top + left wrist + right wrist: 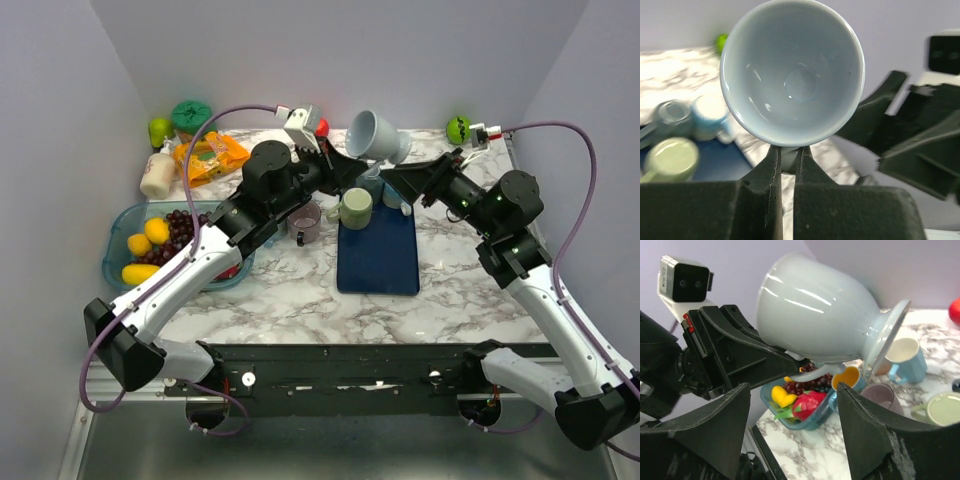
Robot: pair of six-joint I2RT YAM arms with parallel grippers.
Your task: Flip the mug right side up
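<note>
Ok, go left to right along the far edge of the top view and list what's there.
Green apple → dark green round container → red ball → pale mug, held aloft → green fruit.

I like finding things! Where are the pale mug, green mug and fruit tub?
pale mug [800, 82]: left wrist view, inside bottom.
green mug [355, 207]: top view, its open mouth.
fruit tub [108, 255]: top view, left rim.

walls [300, 50]: plain lilac (three sides) | table [300, 300]: white marble, grey-veined
</note>
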